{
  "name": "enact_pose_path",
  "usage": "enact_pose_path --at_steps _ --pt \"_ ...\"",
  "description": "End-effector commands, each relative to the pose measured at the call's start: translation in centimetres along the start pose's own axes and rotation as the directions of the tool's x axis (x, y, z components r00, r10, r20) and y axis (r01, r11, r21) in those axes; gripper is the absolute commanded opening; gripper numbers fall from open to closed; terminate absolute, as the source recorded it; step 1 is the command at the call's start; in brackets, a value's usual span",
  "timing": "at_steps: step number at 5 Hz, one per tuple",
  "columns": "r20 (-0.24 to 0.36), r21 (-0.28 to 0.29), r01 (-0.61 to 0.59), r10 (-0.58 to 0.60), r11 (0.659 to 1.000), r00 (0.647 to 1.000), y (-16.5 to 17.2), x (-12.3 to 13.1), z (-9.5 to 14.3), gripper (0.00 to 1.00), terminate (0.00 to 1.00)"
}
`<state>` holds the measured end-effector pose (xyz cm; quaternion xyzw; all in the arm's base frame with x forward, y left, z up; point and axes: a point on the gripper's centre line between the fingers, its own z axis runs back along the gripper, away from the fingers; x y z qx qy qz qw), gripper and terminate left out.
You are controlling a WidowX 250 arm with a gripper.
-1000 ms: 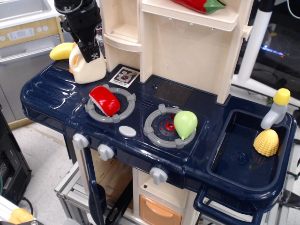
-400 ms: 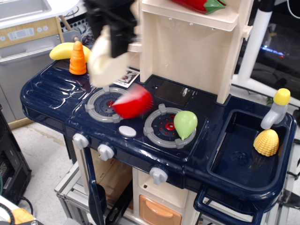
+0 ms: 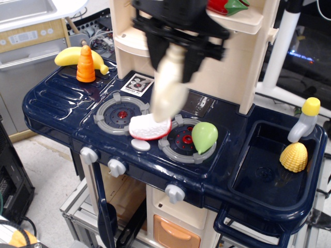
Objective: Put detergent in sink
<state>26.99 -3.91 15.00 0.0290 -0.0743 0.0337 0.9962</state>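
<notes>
A yellow plastic banana (image 3: 70,55) and orange cone (image 3: 86,64) are sitting far left. Mid-counter, the blurred black gripper (image 3: 178,44) is pinching the squat cream plastic detergent jug (image 3: 168,85) aloft, above a red-and-white toy (image 3: 150,127) between the burners. Swinging this fast risks clipping the green pear (image 3: 205,136) or dropping the jug short of the deep navy sink (image 3: 248,175), where a yellow corn (image 3: 294,157) is lying.

The black arm reached down from the upper edge of the view, near the centre, heavily motion-blurred. Its gripper (image 3: 178,51) pointed downward and was clamped on the top of the detergent (image 3: 166,90), which hung below it; individual fingers were indistinct.
</notes>
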Motion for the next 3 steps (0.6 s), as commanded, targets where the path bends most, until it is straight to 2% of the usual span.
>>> enact_pose_path --at_steps 1,2,3 --pt "0.091 -0.128 -0.158 0.17 0.979 0.981 -5.5 4.1 0.6 0.0 0.0" --pt "0.075 -0.135 -0.139 0.151 0.981 0.986 -6.5 4.1 -0.6 0.0 0.0" --pt "0.079 -0.143 -0.143 0.155 0.979 0.985 -7.7 4.0 -1.0 0.0 1.0"
